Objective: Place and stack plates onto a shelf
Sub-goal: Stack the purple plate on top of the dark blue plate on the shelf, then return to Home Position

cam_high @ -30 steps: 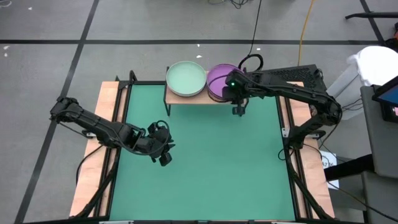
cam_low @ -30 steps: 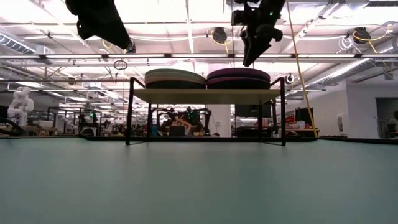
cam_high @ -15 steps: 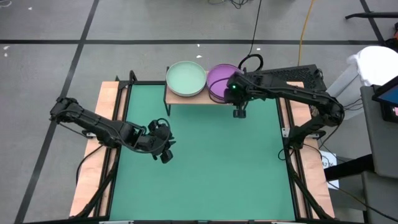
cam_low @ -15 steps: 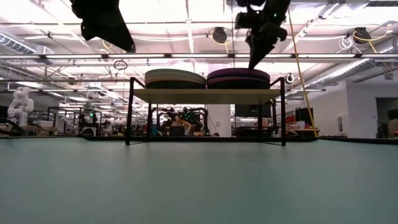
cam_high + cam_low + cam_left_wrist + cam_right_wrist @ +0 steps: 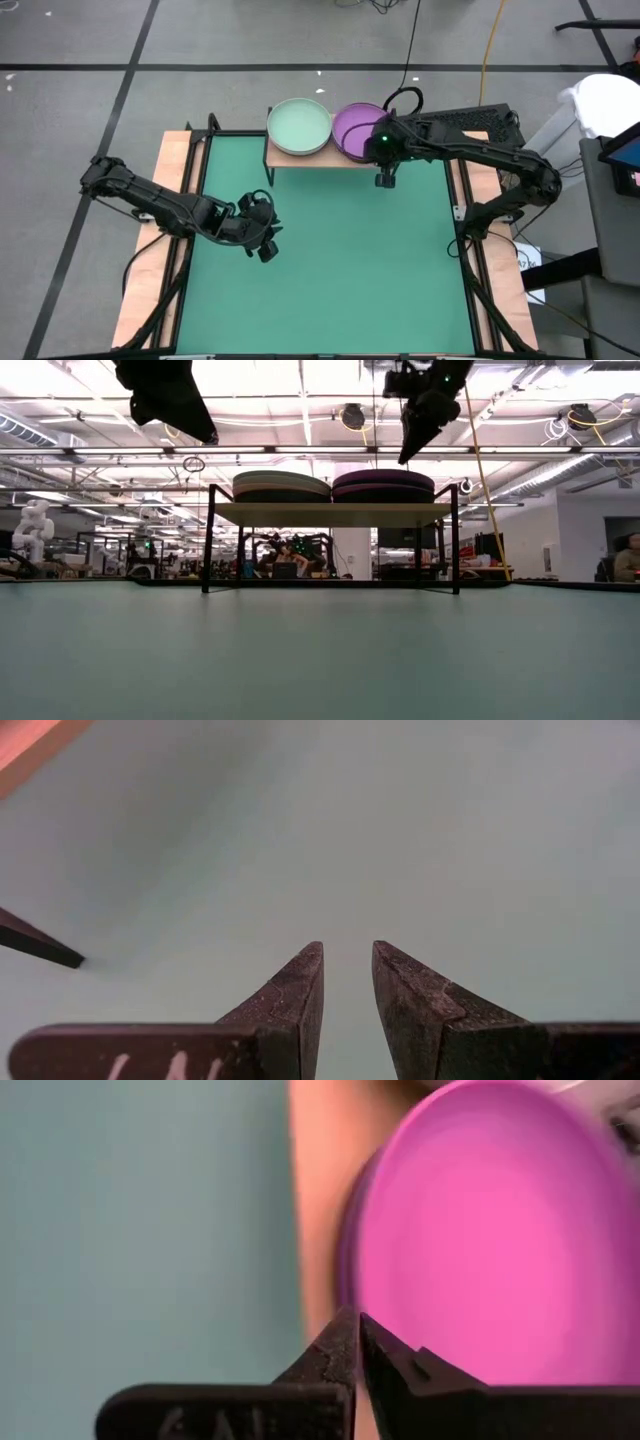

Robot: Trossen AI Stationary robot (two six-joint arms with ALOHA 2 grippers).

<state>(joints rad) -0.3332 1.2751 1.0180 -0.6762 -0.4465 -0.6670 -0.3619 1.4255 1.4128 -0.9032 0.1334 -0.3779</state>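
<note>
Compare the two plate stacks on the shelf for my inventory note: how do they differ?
The mint green plate tops the left stack; the purple plate tops the right stack. The shut right gripper hangs beside the purple one; nothing is near the mint one. Both stacks sit side by side on the shelf, similar in height.

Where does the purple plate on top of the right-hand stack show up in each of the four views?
High view: purple plate at the shelf's right end, beside the mint green plate, partly under the right gripper.
Low view: top of the right stack, under the right gripper.
Left wrist view: not in it.
Right wrist view: fills the right side, past the shut right gripper.
Shared landmark: the shelf's light-wood board.
</note>
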